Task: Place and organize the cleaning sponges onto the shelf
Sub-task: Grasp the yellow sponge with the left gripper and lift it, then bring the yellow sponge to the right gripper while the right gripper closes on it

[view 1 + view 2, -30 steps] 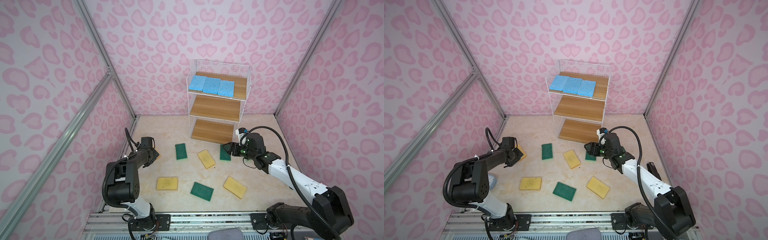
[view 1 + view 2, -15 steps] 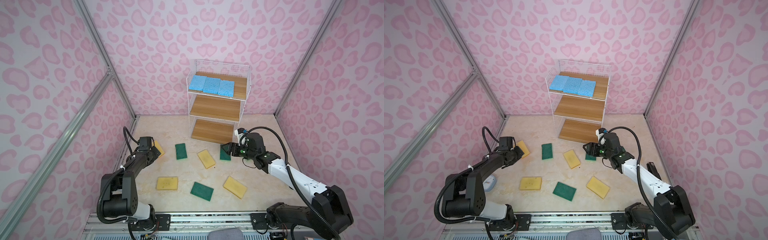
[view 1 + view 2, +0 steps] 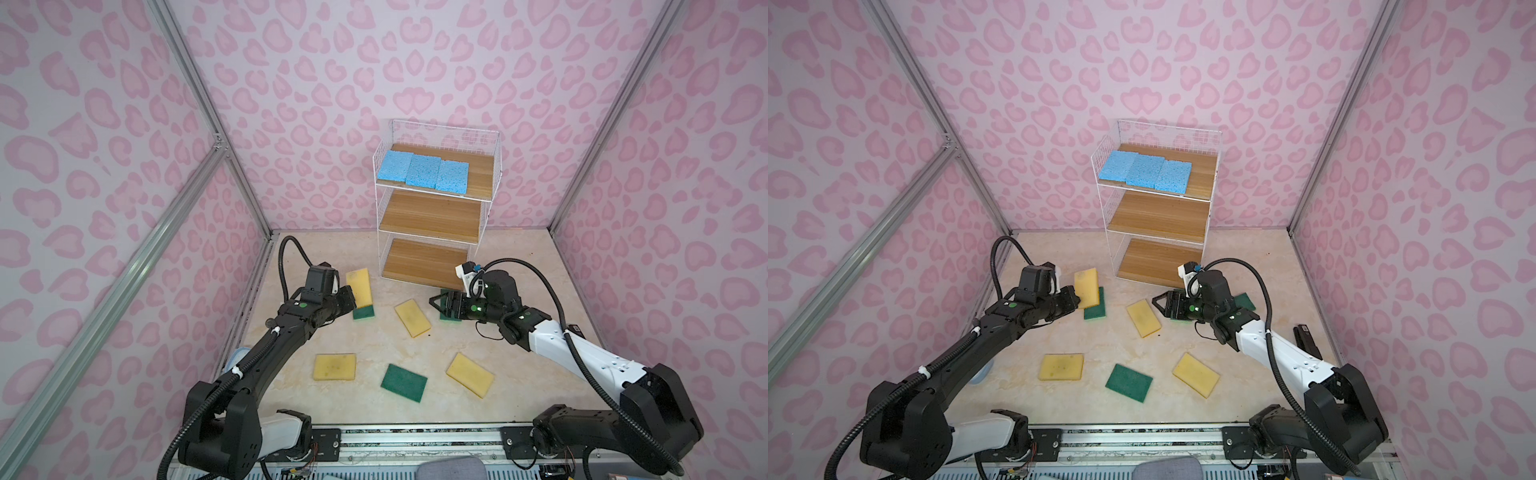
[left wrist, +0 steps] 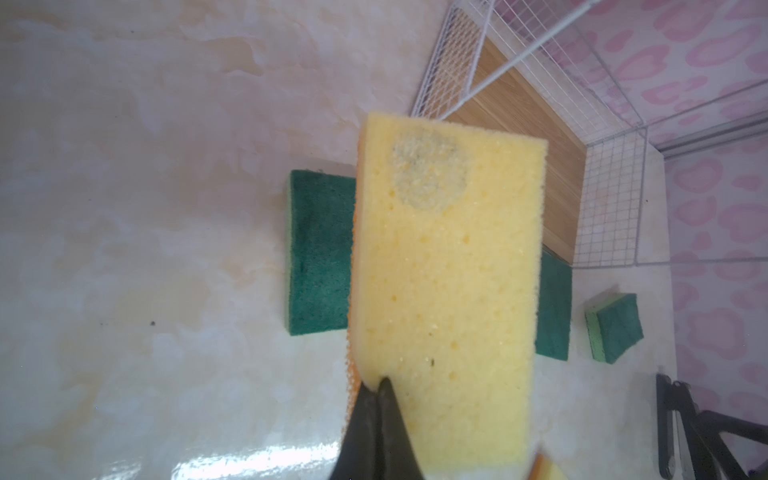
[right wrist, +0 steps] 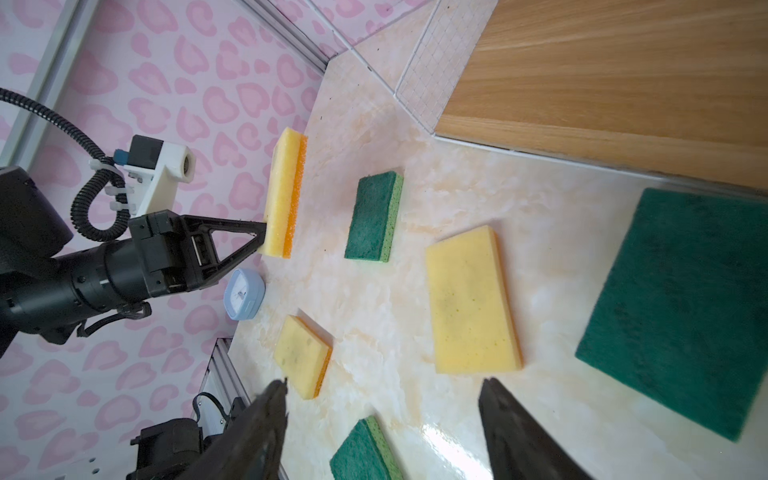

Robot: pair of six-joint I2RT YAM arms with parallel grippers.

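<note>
Left arm lifts a sponge as the right arm waits. The left gripper (image 3: 352, 300) pinches a yellow sponge (image 3: 360, 284) by one short edge, its jaws pressed together on the foam. In the left wrist view the black fingertips (image 4: 380, 390) bite into the pad's near edge, and the rest of it stretches away from them toward the shelf (image 3: 432, 212). The pad, orange on its back, is held tilted. In both top views it overlaps a green sponge (image 3: 364, 312) that lies flat on the marbled tabletop (image 3: 374, 345).

Across the table, the right gripper (image 3: 438, 306) hangs low with its jaws spread wide, gripping nothing. A dark green sponge (image 5: 685, 307) lies flat just outside one finger, just in front of the shelf's bottom board. A second yellow sponge (image 5: 469, 299) lies just ahead of the spread fingers.

Three blue sponges (image 3: 422, 170) sit side by side on the shelf's top board. Nearer the robot's base lie a front-left yellow sponge (image 3: 334, 367), a front-right yellow sponge (image 3: 469, 374) and, between them, a front green sponge (image 3: 404, 382), all apart from one another.
</note>
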